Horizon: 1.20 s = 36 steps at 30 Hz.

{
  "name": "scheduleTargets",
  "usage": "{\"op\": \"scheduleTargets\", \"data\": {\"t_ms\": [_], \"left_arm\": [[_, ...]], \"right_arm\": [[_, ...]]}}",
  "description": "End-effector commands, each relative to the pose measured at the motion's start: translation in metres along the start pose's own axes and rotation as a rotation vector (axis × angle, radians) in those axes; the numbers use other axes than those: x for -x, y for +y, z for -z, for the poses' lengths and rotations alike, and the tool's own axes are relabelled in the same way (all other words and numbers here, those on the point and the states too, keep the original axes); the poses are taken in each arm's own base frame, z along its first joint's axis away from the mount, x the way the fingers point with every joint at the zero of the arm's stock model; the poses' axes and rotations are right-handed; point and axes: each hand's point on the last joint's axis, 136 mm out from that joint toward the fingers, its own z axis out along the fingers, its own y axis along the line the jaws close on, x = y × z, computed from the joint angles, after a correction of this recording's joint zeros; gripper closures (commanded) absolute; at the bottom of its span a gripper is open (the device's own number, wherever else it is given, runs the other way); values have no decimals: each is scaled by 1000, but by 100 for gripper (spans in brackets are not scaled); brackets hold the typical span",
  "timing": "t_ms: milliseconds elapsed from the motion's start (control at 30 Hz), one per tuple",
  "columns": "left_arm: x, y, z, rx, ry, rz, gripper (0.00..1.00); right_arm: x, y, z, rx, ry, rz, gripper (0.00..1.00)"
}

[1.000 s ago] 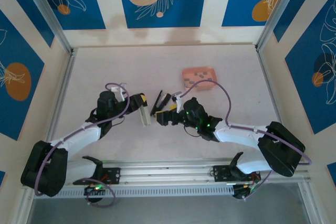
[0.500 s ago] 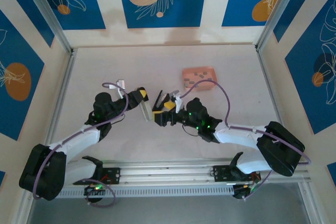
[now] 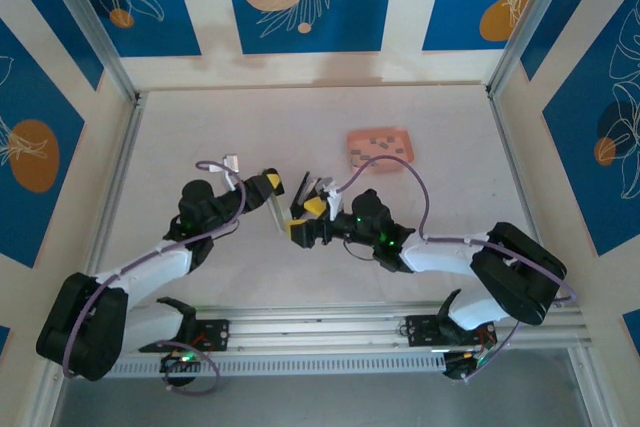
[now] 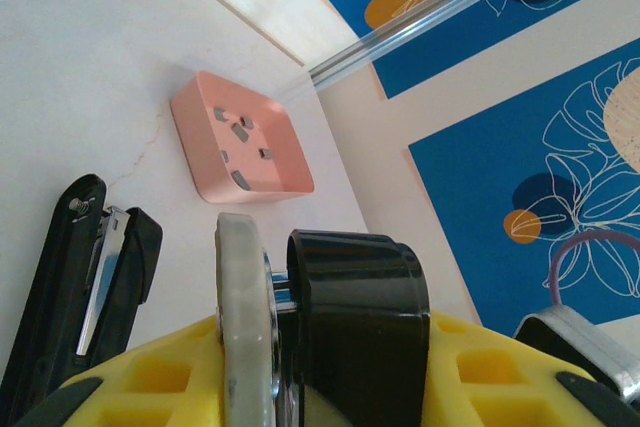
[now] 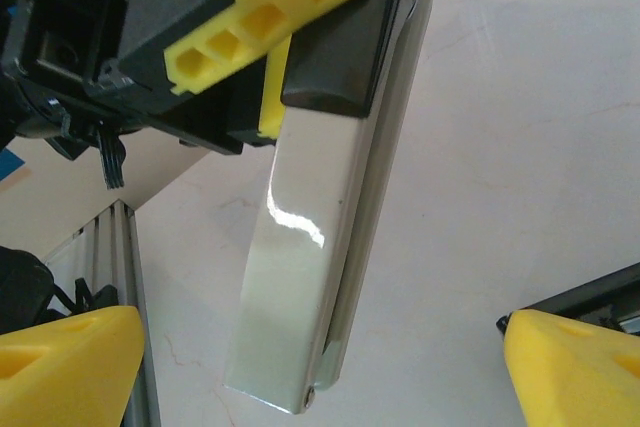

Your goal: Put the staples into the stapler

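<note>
We see the left arm raised over the table, its gripper clamped on a pale stapler whose long axis runs toward the near edge. The right gripper, fingers spread, flanks the stapler's free end. A black stapler lies left of the salmon-pink tray, which holds the scattered staples.

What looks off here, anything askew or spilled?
Nothing looks damaged or spilled. The staples lie loose at mixed angles inside the pink tray. The black stapler lies on the table with its top swung open. The left gripper holds the pale stapler at a tilt.
</note>
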Motion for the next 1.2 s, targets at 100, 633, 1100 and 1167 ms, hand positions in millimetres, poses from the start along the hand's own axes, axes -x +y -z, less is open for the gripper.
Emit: {"op": "scheduleTargets", "data": {"t_ms": [100,633,1100,1167], "left_arm": [[10,-27,-5,-110,-47,-7,71],[3,-30,-18,-125,-20,-5,62],[1,-34,0,-23,14,-285,7],[-1,-35,1,-26,24,-288,9]], "right_arm": [[16,-3,-18,-29,-26,-27,8],[23,-16,-44,-96,-18,76,78],[32,-36,18,23,-18,118,94],[37,-35,25,48,-19,140,95]]}}
